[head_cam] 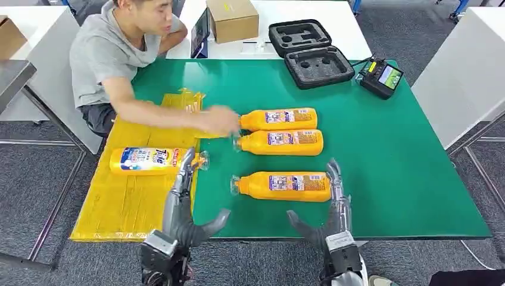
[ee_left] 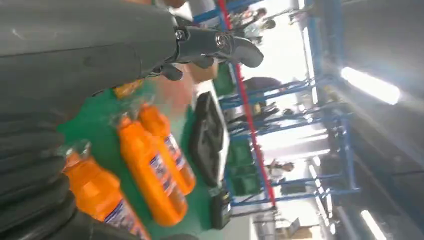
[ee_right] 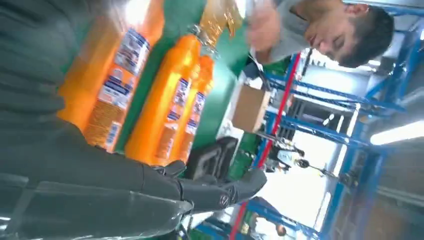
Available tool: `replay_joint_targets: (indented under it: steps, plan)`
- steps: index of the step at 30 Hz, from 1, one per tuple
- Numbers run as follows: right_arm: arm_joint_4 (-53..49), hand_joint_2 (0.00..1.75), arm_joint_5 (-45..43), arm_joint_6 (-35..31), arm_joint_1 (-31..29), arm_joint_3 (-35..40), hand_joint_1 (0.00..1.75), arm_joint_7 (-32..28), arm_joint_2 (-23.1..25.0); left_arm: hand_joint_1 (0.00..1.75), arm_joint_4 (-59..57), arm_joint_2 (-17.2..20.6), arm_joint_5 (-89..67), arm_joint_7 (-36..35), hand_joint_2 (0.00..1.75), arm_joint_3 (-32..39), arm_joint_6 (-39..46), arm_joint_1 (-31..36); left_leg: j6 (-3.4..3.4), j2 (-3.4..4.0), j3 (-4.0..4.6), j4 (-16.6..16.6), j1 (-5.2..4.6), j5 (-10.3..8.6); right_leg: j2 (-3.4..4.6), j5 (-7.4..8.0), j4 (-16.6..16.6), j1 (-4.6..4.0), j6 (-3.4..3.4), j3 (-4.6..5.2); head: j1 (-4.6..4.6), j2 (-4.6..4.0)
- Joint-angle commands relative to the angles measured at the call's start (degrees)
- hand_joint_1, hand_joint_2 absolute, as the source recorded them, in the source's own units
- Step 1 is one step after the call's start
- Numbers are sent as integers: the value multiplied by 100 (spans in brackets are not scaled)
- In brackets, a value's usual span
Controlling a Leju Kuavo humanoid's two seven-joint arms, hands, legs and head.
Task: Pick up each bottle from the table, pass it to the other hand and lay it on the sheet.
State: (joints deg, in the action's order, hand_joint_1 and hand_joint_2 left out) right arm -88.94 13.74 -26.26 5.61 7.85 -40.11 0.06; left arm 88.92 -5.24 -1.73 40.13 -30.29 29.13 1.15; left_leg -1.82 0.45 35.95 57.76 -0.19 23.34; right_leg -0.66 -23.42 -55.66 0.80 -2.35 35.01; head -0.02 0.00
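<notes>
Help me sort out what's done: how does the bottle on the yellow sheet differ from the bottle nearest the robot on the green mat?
The bottle on the yellow sheet lies on the yellow sheet; the nearest bottle lies on the green mat. The sheet bottle's cap points right, the nearest bottle's cap left. The sheet bottle shows a blue-and-white label; the nearest bottle shows small print. Both are orange and lie on their sides.

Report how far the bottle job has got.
Done: one bottle lies on the yellow sheet, by the left hand's fingertips. In hand: nothing is gripped; the right hand is at the base of the nearest bottle, fingers apart. Left: three bottles on the green table; a person's hand is at the farthest bottle's cap.
</notes>
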Motion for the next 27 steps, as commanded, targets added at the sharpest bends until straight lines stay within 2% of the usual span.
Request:
replay_joint_targets:
  steps: [1, 4, 6, 8, 14, 16, 20, 24, 27]
  plan:
    - [267, 175, 994, -1065, -158, 144, 0, 11, -142, 0, -960, -229, -124, -13, 175, 84, 156, 223, 5, -3, -23, -9, 1, 5, 2, -5, 9, 0, 5, -24, 0, 0]
    - [372, 175, 1168, -1203, -124, 40, 0, 11, -162, 0, -958, -229, -114, -13, 175, 81, 174, 195, 5, -3, -20, -6, 2, 6, 0, -6, 8, -1, 5, -23, 2, 0]
    - [704, 175, 1847, -1296, -161, -201, 0, 50, -71, 0, -1023, -230, -106, -13, 175, 4, 109, 265, 6, -3, -28, -9, 2, 8, 1, -8, 10, -1, 6, -30, 0, 0]
    - [924, 175, 2751, -1315, -191, -384, 0, 360, -82, 0, -1136, -281, -60, -13, 175, -24, 53, 349, 8, -10, -31, -9, 5, 8, -4, -9, 12, -4, 7, -35, 0, 0]
    - [945, 175, 2849, -1305, -180, -408, 0, 383, -107, 0, -1152, -294, -56, -13, 175, -28, 57, 358, 7, -6, -25, -7, 3, 7, -1, -7, 9, -2, 6, -29, 0, 0]
    - [946, 175, 3891, -1374, -158, -590, 0, 804, -24, 0, -1187, -284, -12, -13, 175, -64, -67, 371, 7, -6, -25, -7, 3, 8, 0, -8, 8, -2, 7, -28, 0, 0]
    - [762, 175, 5328, -1374, 71, -918, 0, 1311, 66, 0, -1263, -312, -16, -13, 175, -195, -160, 456, 8, -18, -29, -7, 3, 9, -12, -14, 7, -3, 8, -34, 0, 0]
    - [898, 175, 5735, -1149, 4, -899, 0, 1600, -80, 0, -1368, -334, 59, -13, 175, -201, -274, 572, 9, -18, -34, -6, 5, 12, -12, -16, 8, -4, 8, -39, 0, 0]
    - [1172, 175, 5692, -814, -220, -924, 0, 1756, -145, 0, -1565, -394, 129, -13, 175, -154, -363, 682, 8, -9, -33, -5, 5, 11, -2, -10, 10, -4, 7, -37, 0, 0]
